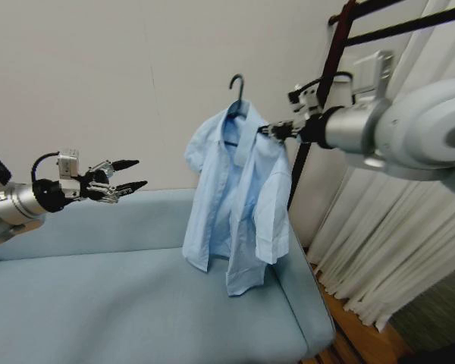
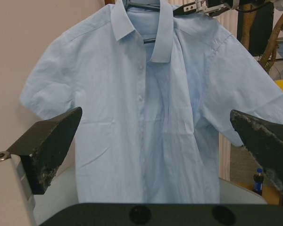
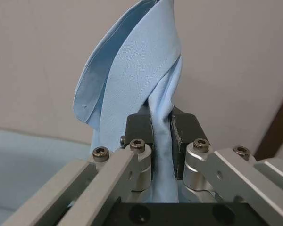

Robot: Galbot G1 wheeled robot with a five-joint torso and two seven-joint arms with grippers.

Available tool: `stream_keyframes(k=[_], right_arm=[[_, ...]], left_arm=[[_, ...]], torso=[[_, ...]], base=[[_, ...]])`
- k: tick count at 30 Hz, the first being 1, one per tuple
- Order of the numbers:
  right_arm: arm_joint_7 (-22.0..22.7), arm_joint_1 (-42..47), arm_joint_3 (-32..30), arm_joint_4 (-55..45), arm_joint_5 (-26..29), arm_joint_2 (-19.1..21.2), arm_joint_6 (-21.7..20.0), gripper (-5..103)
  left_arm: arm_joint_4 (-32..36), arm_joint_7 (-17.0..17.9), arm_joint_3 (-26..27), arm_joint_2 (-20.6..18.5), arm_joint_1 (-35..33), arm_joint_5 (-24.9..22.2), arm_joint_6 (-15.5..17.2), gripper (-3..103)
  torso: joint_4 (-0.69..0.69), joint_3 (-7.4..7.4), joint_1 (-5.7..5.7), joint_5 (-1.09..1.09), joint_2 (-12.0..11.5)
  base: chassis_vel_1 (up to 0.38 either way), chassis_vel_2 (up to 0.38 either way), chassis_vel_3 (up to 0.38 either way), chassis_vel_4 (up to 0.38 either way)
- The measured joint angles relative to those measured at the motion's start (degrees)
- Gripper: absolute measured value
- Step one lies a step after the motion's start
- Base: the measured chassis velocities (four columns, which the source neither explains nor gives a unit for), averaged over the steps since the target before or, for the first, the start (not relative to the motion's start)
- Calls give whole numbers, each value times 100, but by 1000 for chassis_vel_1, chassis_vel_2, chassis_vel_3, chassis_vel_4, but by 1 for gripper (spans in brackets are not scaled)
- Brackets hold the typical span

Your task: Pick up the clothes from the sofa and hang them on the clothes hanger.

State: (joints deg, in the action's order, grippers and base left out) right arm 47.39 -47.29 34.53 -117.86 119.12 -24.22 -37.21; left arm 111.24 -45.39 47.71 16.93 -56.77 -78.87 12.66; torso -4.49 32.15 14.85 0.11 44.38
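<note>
Pale blue shirt [image 1: 239,205]: light, limp, prone to slip; on a black hanger [image 1: 236,86] above the end of the sofa [image 1: 98,303]. My right pincer [image 1: 267,132] is clamped on cloth by the collar, and my left pincer [image 1: 139,174] is spread wide above the sofa's backrest. Best hold, I judge: the collar seam. Open air above the sofa; dark rack [image 1: 327,76] beyond its end.

Plain pale wall [image 1: 98,76] behind; light-blue sofa [image 1: 98,303] against it; white pleated curtains [image 1: 371,250] hanging at the right; wooden floor [image 1: 360,341] between sofa end and curtain hems.
</note>
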Motion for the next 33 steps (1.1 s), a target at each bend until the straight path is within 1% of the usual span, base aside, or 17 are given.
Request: stream_keyframes(k=[3,4,5,7,8,9,12,14,15,17,19,20,22,24,26,29,33], right_arm=[[181,-241,114,171,96,6,-27,9],[407,-574,255,370,367,-59,-84,9],[407,-574,255,370,367,-59,-84,9],[765,-1052,462,578,877,-204,-119,9],[955,-1463,741,722,1158,-326,-131,9],[955,-1463,741,722,1158,-326,-131,9],[1394,-2692,1787,1146,1493,-715,-47,9],[1499,-2867,1956,1213,1552,-782,3,9],[1647,-3082,2185,1298,1630,-863,73,9],[2188,-3630,2826,1525,1899,-1112,360,9],[2567,-3916,3155,1613,2105,-1240,610,9],[2567,-3916,3155,1613,2105,-1240,610,9],[2875,-4161,3414,1617,2344,-1346,905,9],[3162,-4487,3681,1595,2759,-1444,1182,9],[3263,-4649,3805,1598,2936,-1497,1291,9],[3476,-5148,4210,1748,3295,-1681,1545,9],[3514,-5307,4439,1901,3340,-1811,1654,9]], left_arm=[[67,44,82,113,-37,28,34,100],[125,90,164,235,-74,59,73,100],[125,90,164,235,-74,59,73,100],[188,143,258,392,-126,110,108,100],[225,176,294,485,-158,154,125,100],[225,176,294,485,-158,154,125,100],[280,409,321,772,-189,332,156,100],[279,472,317,823,-175,368,156,100],[275,547,301,886,-151,408,156,100],[235,692,245,1105,-65,482,154,100],[192,696,214,1223,-39,512,141,100],[192,696,214,1223,-39,512,141,100],[130,673,175,1313,-25,542,115,100],[61,620,154,1384,-10,551,94,100],[33,595,150,1415,-4,553,87,100],[-70,514,148,1534,2,558,62,100],[-129,478,147,1608,2,574,53,100]], torso=[[3,1,0,-1,0],[4,1,0,0,0],[4,1,0,0,0],[3,1,1,-2,0],[4,1,1,-2,0],[4,1,1,-2,0],[4,1,1,-5,0],[4,1,0,-6,0],[5,1,1,-6,0],[3,1,1,-3,0],[3,1,1,-1,0],[3,1,1,-1,0],[3,1,1,-1,0],[3,1,1,-3,0],[3,1,1,-3,0],[2,0,0,-4,0],[2,0,0,-3,0]], base=[[0,0,0,0],[0,0,0,0],[0,0,0,0],[0,0,0,0],[0,0,0,0],[0,0,0,0],[0,0,0,0],[0,0,0,0],[0,0,0,0],[0,0,0,0],[0,0,0,0],[0,0,0,0],[0,0,0,0],[0,0,0,0],[0,0,0,0],[0,0,0,0],[0,0,0,0]])
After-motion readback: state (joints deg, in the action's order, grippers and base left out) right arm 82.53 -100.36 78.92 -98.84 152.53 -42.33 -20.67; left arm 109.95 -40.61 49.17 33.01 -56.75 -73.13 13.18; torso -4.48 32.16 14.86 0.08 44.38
